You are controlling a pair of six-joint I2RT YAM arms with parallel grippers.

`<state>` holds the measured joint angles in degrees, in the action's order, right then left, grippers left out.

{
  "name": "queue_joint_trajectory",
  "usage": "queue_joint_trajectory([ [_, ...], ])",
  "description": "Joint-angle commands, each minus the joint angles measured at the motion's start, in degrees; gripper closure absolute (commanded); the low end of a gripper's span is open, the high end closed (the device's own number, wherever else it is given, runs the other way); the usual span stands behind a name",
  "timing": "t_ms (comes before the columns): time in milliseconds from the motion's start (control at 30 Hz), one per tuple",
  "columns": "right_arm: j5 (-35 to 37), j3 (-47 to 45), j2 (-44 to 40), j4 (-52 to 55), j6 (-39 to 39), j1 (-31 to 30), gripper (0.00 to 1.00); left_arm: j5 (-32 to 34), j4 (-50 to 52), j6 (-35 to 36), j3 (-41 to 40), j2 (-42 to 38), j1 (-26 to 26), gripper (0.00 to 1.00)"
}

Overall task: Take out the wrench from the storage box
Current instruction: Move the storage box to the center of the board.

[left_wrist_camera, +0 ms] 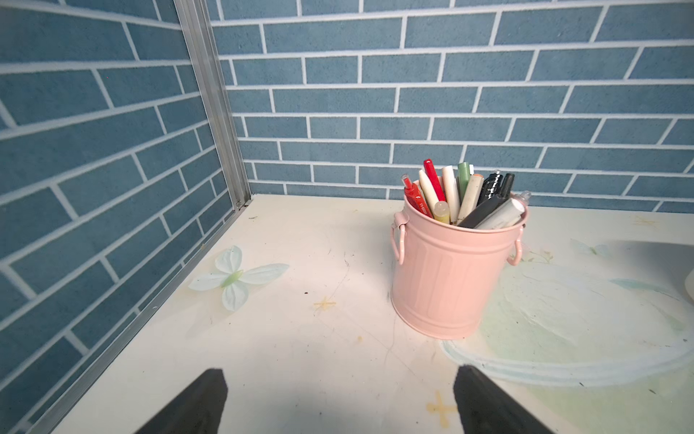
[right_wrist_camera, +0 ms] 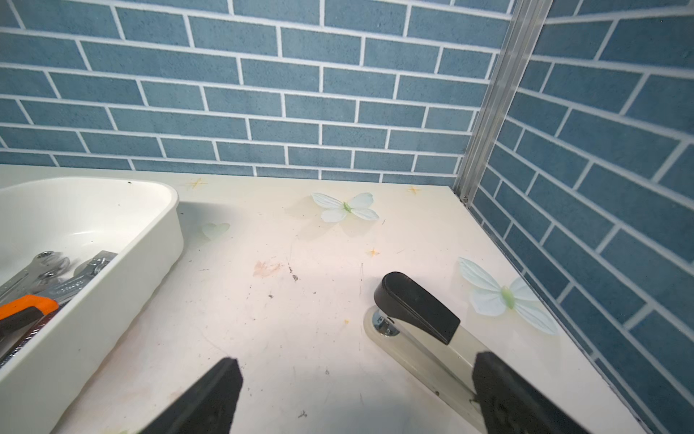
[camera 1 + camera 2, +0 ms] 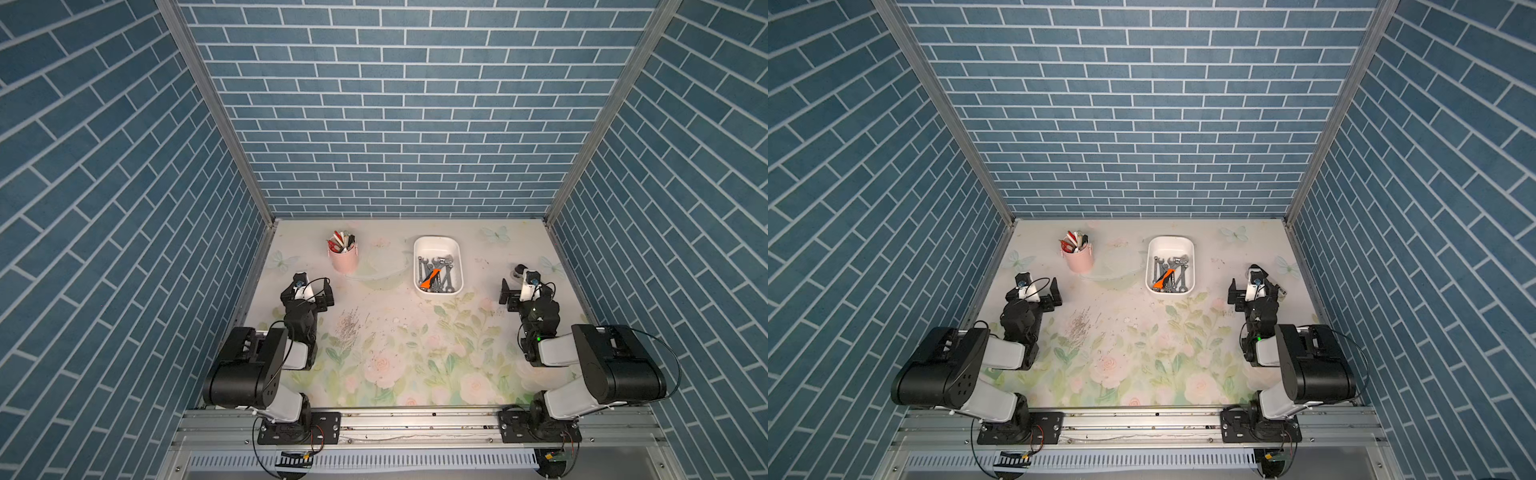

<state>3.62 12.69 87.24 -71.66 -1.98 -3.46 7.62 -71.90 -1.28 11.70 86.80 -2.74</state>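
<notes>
Currently no part of the task is begun.

The left fingers (image 1: 199, 409) are spread wide and hold nothing. They hover over the bare desk (image 3: 395, 332) on the left, facing the pink bucket (image 1: 450, 270) of pens at far left. Right of the bucket and well apart from it sits the white storage box (image 3: 437, 246). The wrenches (image 3: 441, 271) lie heaped in its near half, overlapping, with an orange-and-black tool (image 3: 430, 277) slanted across them. The far half is bare. The right fingers (image 2: 214, 402) are spread just as wide, empty, right of the box and outside its wall. A stapler (image 2: 417, 312) lies on the desk close by them, toward the right wall.

Step in hand, by my judgement: reach into the box.
- The right arm is the nearer one.
- Clear the box wall, then come down from above with the fingers set across a shank.
- Pick a top wrench clear of the orange tool.
- Close near mid-shank so it hangs level.
- Risks: neighbouring wrenches may snag, and the tub may slide.

Writing: there is print on a red pen and stamping on a wrench, both too small to read. No brand is legible.
</notes>
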Motion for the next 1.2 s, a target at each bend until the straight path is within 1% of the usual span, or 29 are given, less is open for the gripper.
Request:
queue_joint_trajectory([
  [0, -0.41, -0.12, 0.43, -1.47, -0.48, 0.21, 0.00, -0.33, -1.05, 0.31, 0.70, 0.20, 0.28, 0.00],
  [567, -0.45, -0.19, 0.34, -1.57, -0.39, 0.26, 0.00, -0.37, -1.46, 0.40, 0.37, -0.07, 0.22, 0.00],
  [600, -0.48, -0.21, 0.38, -1.60, -0.39, 0.27, 0.00, -0.40, -1.04, 0.38, 0.42, -0.42, 0.27, 0.00],
  [667, -0.70, 0.27, -0.29, 0.00, -0.37, 0.32, 0.00, -0.99, 3.93, 0.96, 2.47, -2.05, -0.06, 0.00],
  [733, -1.15, 2.81, -2.80, 6.61, -0.85, 0.30, 0.00, 0.05, 10.82, 1.79, 5.07, -5.04, -1.07, 0.00],
  [800, 0.19, 6.47, -6.63, 16.67, -0.61, 0.34, 0.00, 3.29, 15.10, 3.19, 6.18, -9.11, -3.19, 0.00],
  [833, 1.28, 8.49, -8.70, 21.76, 0.70, 0.30, 0.00, 5.98, 17.70, 2.98, 6.88, -11.59, -4.82, 0.00],
  [900, 1.51, 13.02, -12.03, 31.66, 3.82, 0.31, 0.00, 7.76, 24.40, -1.97, 9.32, -15.79, -6.46, 0.00],
  [967, 1.16, 18.86, -14.49, 42.74, 9.50, 0.29, 0.00, 9.93, 32.12, -8.94, 13.25, -19.43, -9.20, 0.00],
  [1033, -0.29, 24.80, -15.51, 53.35, 14.42, 0.28, 0.00, 14.54, 37.87, -13.15, 16.78, -20.92, -13.20, 0.00],
  [1067, -0.43, 27.52, -15.76, 58.59, 17.41, 0.31, 0.00, 15.90, 41.68, -16.25, 18.63, -21.15, -14.02, 0.00],
  [1133, -3.91, 31.75, -15.79, 65.65, 20.89, 0.24, 0.00, 14.27, 49.26, -21.39, 22.92, -21.08, -14.04, 0.00],
  [1167, -6.73, 33.30, -15.66, 68.54, 21.89, 0.21, 0.00, 11.65, 52.01, -22.03, 25.16, -20.94, -14.04, 0.00],
])
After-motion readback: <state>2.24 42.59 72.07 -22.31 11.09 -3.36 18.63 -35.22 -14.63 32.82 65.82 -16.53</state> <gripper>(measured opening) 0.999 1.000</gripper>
